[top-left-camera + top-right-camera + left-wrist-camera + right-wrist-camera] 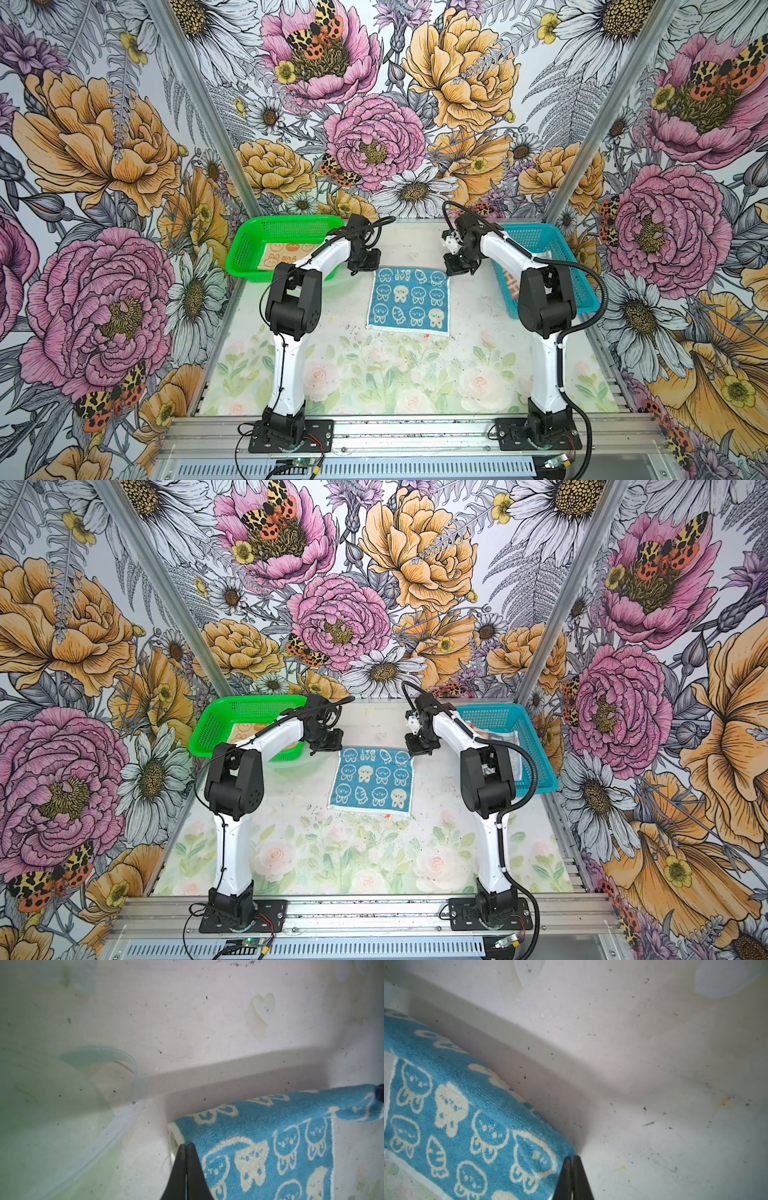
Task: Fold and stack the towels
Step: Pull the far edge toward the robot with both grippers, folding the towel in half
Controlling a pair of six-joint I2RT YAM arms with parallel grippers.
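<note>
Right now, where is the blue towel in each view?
Top view: towel at table centre, between the arms.
Top view: same place.
Left wrist: towel beside the shut left tool, pinching one corner.
Right wrist: towel beside the shut right tool, on the other corner.
Shared landmark: the towel's far edge, held at both corners.

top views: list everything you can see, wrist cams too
table: one, pale floral top
green basket: one, green mesh, far left
blue basket: one, blue mesh, far right
blue towel: one, teal-blue with white bunnies, mid-table, far edge lifted
orange towel: one, orange, in green basket
third towel: one, mostly hidden, in blue basket
left gripper: one, black, shut on blue towel's far left corner
right gripper: one, black, shut on its far right corner
</note>
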